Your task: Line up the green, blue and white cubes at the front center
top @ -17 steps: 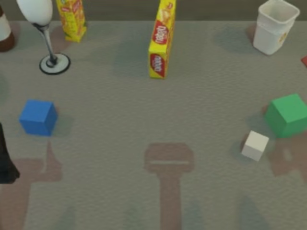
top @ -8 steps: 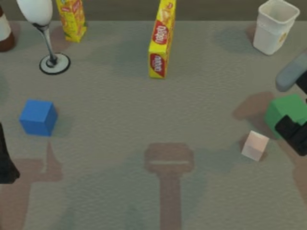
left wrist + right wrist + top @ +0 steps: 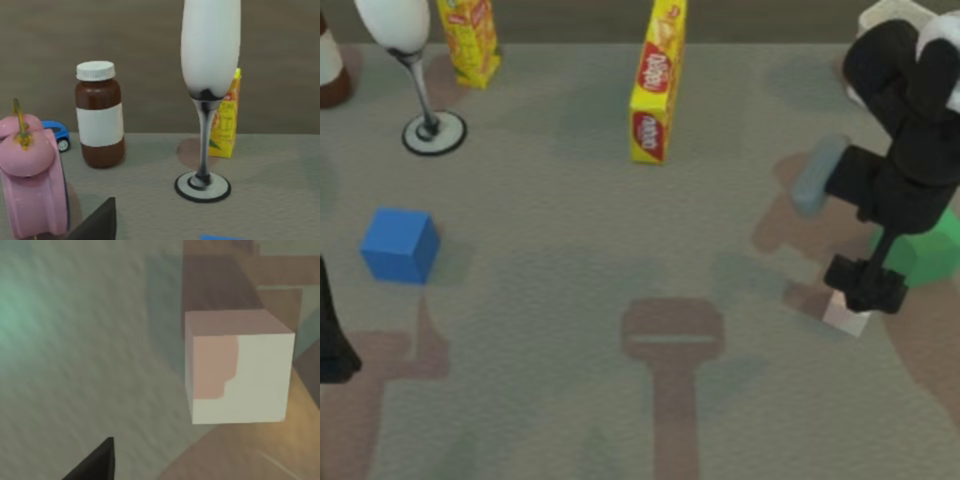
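My left gripper (image 3: 332, 345) sits parked at the table's left edge; I cannot tell how its fingers stand. Blue cube (image 3: 399, 244) rests on the left side, well apart from the others. Behind it, a wine glass (image 3: 420, 75) and a yellow snack box (image 3: 470, 38); a second yellow box (image 3: 655, 85) stands at back center. The T-shaped mark (image 3: 672, 350) at front center is bare. On the right, my right gripper (image 3: 865, 285) hangs directly over the white cube (image 3: 845, 317), hiding most of it from above; finger spread I cannot tell. Green cube (image 3: 932, 252) lies just beside, partly under the arm.
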Robot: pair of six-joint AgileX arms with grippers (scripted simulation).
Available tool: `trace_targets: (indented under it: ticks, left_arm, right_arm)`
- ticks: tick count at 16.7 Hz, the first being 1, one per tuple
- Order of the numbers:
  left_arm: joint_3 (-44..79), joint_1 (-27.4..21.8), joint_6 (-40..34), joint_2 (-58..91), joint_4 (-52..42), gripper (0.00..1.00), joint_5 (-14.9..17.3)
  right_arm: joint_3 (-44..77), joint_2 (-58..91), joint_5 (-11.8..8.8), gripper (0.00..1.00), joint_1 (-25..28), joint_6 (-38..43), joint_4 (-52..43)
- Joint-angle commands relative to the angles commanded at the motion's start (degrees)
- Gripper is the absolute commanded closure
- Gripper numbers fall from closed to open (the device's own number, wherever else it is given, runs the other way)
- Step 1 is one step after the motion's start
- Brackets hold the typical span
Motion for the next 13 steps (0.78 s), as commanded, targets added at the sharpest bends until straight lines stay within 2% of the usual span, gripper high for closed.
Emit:
trace_targets:
  ticks: [8, 13]
  left_arm:
    - [0.0, 0.0, 0.0, 0.0, 0.0, 0.00, 0.0]
    - [0.0, 0.0, 0.0, 0.0, 0.0, 0.00, 0.0]
  right_arm:
    - [1.9, 2.4, 0.0, 0.00, 0.3, -1.0, -1.1]
    - [-3.1, 6.6, 0.0, 0.00, 0.5, -0.9, 8.5]
